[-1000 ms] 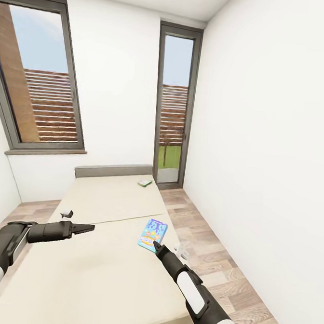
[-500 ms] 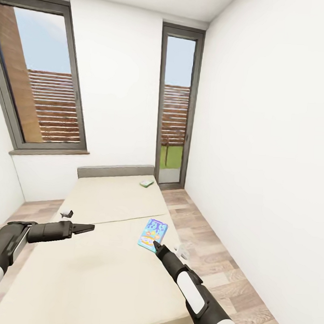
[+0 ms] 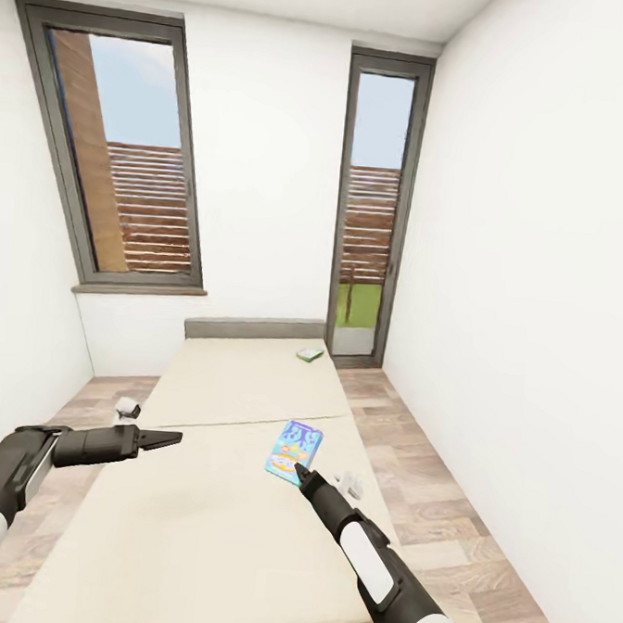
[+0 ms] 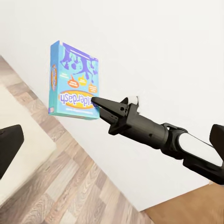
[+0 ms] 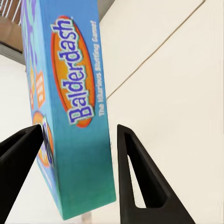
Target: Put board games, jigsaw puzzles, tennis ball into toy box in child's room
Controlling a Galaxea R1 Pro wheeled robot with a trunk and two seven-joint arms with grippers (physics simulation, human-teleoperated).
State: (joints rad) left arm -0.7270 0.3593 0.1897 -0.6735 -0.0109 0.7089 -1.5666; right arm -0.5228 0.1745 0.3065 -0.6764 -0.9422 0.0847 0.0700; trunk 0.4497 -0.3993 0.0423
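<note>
One flat blue cardboard game box [image 3: 294, 452], glossy, lettered Balderdash, stands on edge at frame centre, clamped between the black wedge fingers [image 5: 135, 177] of the right tool [image 3: 298, 473]; lifted clear of the beige mattress of the grey-framed bed [image 3: 242, 381], probably for carrying off to the toy box. Left tool [image 3: 171, 439], lower left, hangs over the mattress holding nothing; its fingers are wide open. Second small green-white game box [image 3: 309, 353] lies flat near the grey headboard.

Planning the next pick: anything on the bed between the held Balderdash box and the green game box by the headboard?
Head view: only bare mattress lies between the Balderdash box, gripped in the right tool, and the green game box.
</note>
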